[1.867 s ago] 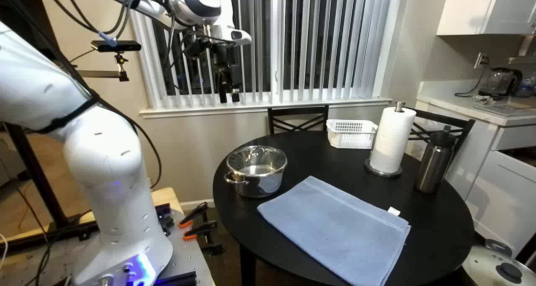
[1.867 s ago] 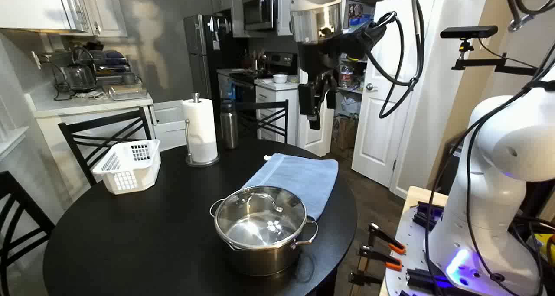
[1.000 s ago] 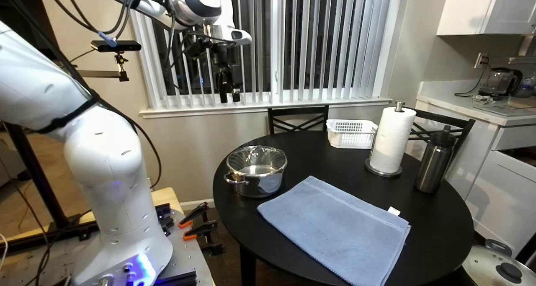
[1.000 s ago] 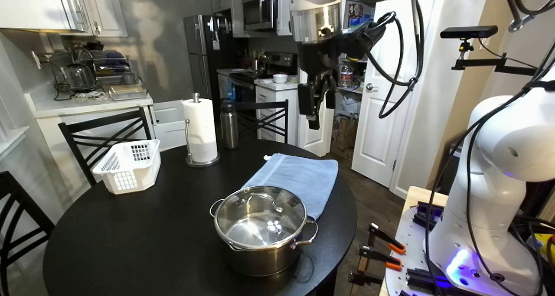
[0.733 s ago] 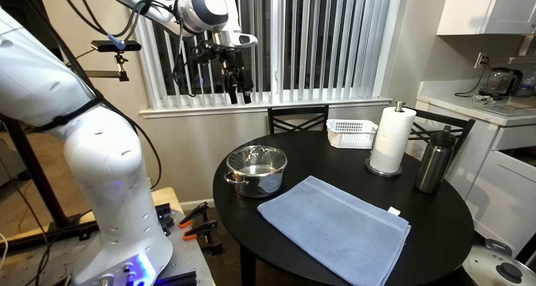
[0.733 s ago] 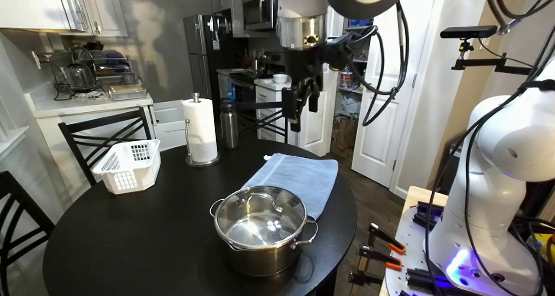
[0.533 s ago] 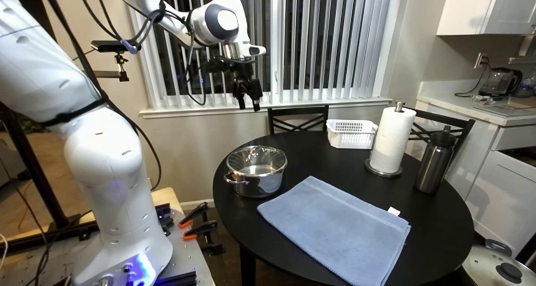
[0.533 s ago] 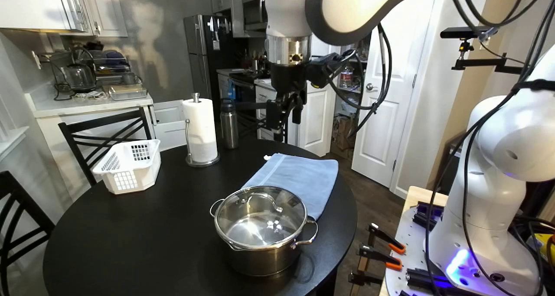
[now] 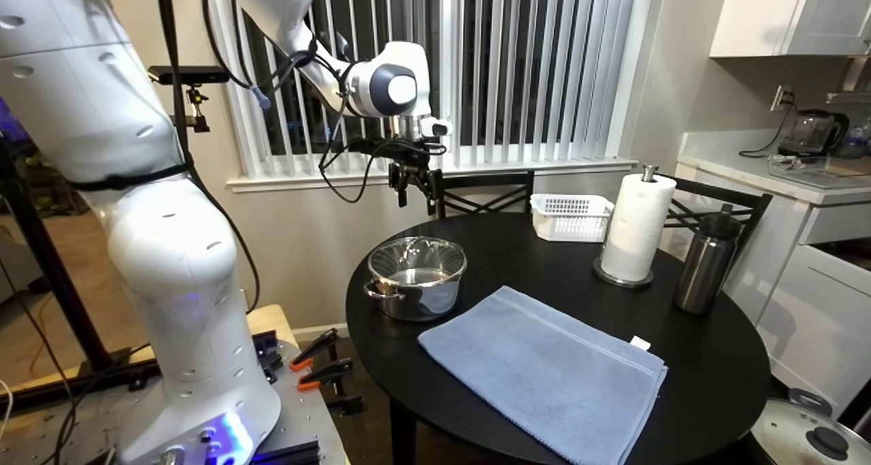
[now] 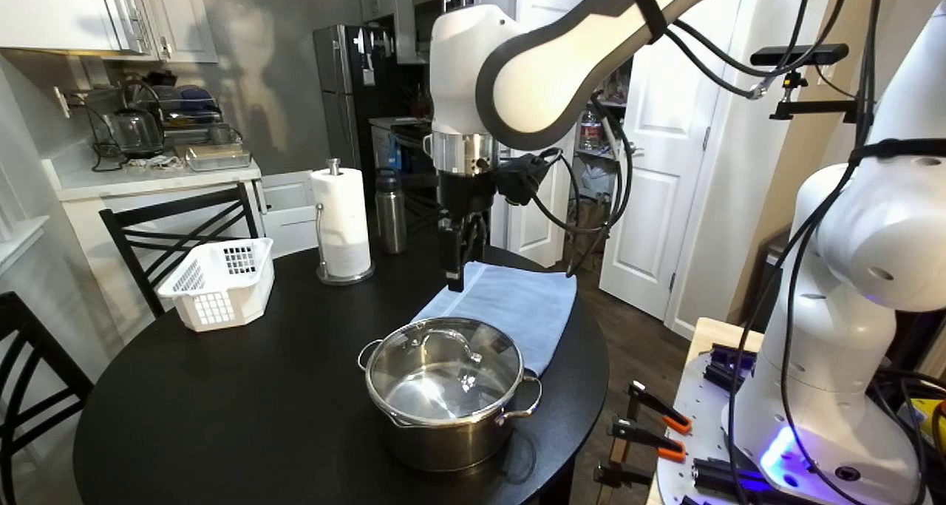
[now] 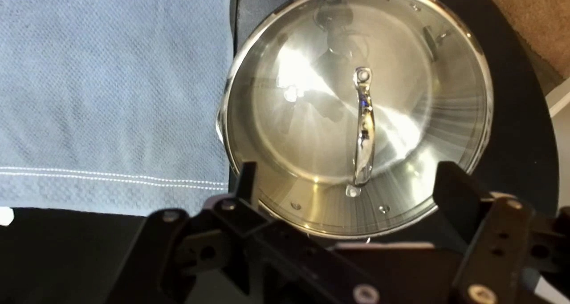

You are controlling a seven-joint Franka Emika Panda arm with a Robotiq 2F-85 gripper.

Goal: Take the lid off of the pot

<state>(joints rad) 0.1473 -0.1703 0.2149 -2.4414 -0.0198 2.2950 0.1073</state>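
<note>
Gripper (image 9: pixel 417 205) hangs over the black table (image 10: pixel 259 387), pointing down, jaws spread wide apart; a clear gap parts it from the lid (image 10: pixel 445 372) in both exterior views; and that lid sits squarely on the pot (image 10: pixel 451 447), glass across the top, thin metal rim around it, arched metal handle (image 11: pixel 366 130) right over the middle; in the wrist view the handle shows between the spread fingers (image 11: pixel 458 197); pot upright, near the table's edge; just beside it the blue cloth (image 9: pixel 544 370), lying flat, and whether the two touch I cannot tell; white arm (image 10: pixel 539 91) bent above it all; farther along the table, a white basket (image 9: pixel 571 230), a paper towel roll (image 9: pixel 638 227) and a dark-capped steel bottle (image 9: pixel 701 274), all upright; down at the corner of an exterior view, another glass lid (image 9: pixel 782 431), dark knob on top, shows past the table's rim, partly cut off by the picture's edge.
</note>
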